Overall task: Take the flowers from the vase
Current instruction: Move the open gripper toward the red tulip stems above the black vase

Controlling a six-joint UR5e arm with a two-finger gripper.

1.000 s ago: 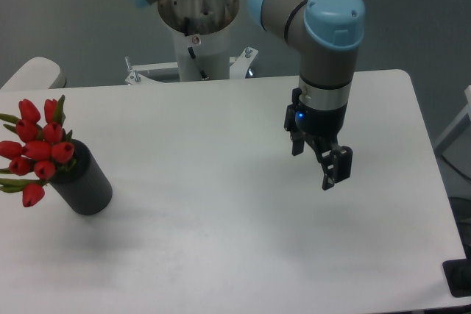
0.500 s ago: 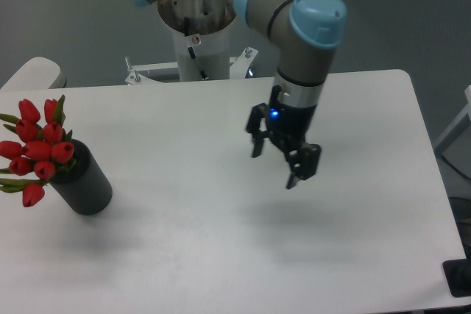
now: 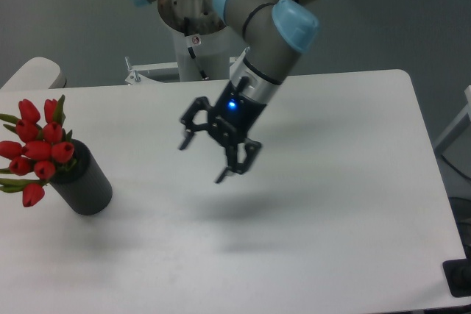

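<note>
Jaws spread wide and holding nothing, my gripper (image 3: 202,159) is hanging above the middle of the worktop (image 3: 331,204), wrist tilting down toward the left. Flowers (image 3: 37,148) are sitting in the vase (image 3: 85,182) at the left edge, well apart from me.

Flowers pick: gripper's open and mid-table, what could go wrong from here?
1. The flowers lean out past the left side of the vase, at the table's left edge; a sideways approach may push the vase off.
2. The buds splay wide, so the open gripper may pinch only a few.
3. The vase looks unfixed and might lift along with the stems.
</note>
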